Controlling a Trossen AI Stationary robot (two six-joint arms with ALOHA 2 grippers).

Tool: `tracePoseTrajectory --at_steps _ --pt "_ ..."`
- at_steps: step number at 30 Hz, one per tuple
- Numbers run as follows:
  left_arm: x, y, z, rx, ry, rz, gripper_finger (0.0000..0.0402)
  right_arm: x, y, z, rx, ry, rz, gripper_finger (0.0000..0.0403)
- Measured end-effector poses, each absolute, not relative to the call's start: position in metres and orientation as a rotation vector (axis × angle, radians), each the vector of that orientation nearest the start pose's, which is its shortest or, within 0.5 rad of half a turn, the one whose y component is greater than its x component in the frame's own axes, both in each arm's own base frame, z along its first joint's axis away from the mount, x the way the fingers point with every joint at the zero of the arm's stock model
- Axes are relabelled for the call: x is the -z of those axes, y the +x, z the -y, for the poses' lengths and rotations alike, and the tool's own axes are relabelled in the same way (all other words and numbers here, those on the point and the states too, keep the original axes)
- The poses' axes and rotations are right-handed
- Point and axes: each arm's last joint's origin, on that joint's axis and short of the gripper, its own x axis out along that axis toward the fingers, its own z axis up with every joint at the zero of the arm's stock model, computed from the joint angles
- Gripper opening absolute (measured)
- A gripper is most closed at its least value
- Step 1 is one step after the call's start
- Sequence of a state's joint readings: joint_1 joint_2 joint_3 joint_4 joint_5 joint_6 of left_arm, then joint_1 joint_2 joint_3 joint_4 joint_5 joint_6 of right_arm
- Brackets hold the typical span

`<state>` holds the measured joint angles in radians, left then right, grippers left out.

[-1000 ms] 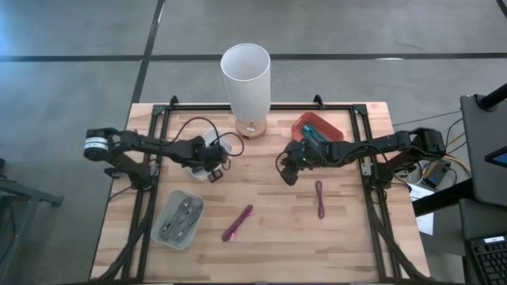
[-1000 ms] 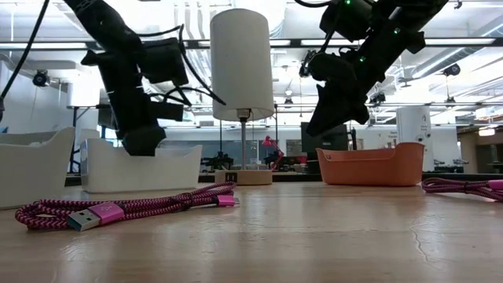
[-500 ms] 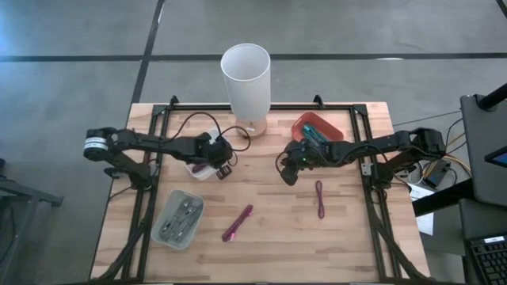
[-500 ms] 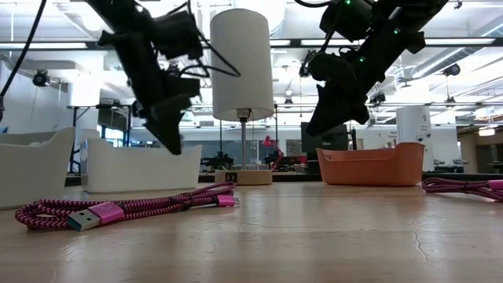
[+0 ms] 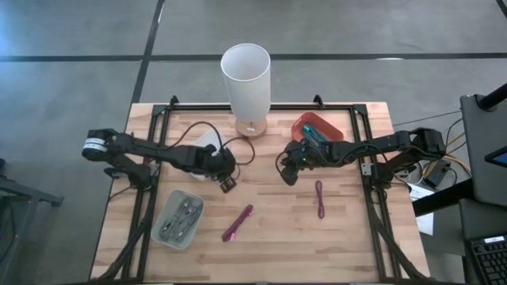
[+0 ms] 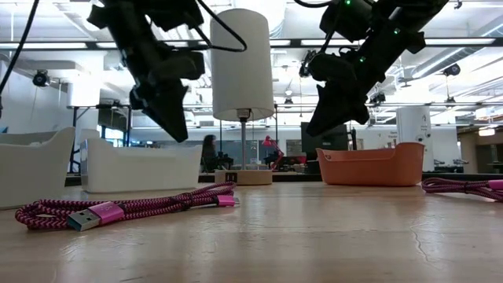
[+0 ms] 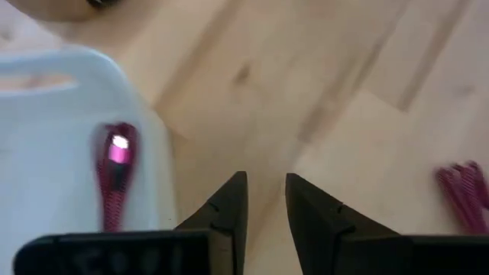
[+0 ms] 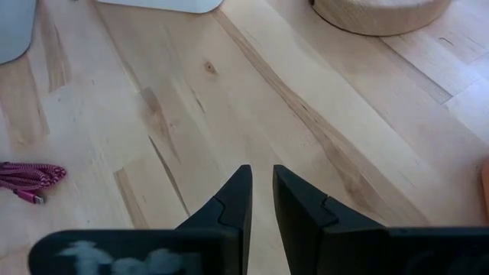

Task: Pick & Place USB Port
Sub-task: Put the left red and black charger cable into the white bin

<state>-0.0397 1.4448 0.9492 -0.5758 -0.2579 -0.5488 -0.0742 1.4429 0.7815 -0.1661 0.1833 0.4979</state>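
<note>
My left gripper (image 5: pixel 227 184) (image 7: pixel 266 187) hangs part open and empty above bare wood, just right of the white bin (image 5: pixel 202 142) (image 7: pixel 46 153). One pink USB cable (image 7: pixel 114 172) lies inside that bin. Another pink cable (image 5: pixel 238 223) (image 6: pixel 118 211) lies bundled on the table nearer the front edge, and a third (image 5: pixel 319 198) (image 6: pixel 464 186) lies to the right. My right gripper (image 5: pixel 289 176) (image 8: pixel 260 179) waits shut above the table's middle, holding nothing.
A tall white lamp (image 5: pixel 245 79) stands on a round wooden base at the far edge. A red tray (image 5: pixel 317 127) sits right of it. A clear bin (image 5: pixel 178 220) holding several cables sits near the front left. Bare wood lies between the two grippers.
My left gripper has come up out of the white bin and moved toward the table's right and near edge, tipping as it went. It now hangs over bare wood beside the bin. The right arm has kept still.
</note>
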Motion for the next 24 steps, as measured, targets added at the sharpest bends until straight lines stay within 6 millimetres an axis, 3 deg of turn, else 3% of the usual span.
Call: tracePoseTrajectory --at_steps 10,24 --pt "-0.212 0.292 0.053 -0.329 -0.383 -0.866 0.0085 -0.191 0.28 0.026 0.444 0.421 -0.749 0.0052" --pt "-0.179 0.309 0.094 -0.121 -0.398 -0.918 0.0085 -0.191 0.28 0.026 0.444 0.42 -0.75 0.0052"
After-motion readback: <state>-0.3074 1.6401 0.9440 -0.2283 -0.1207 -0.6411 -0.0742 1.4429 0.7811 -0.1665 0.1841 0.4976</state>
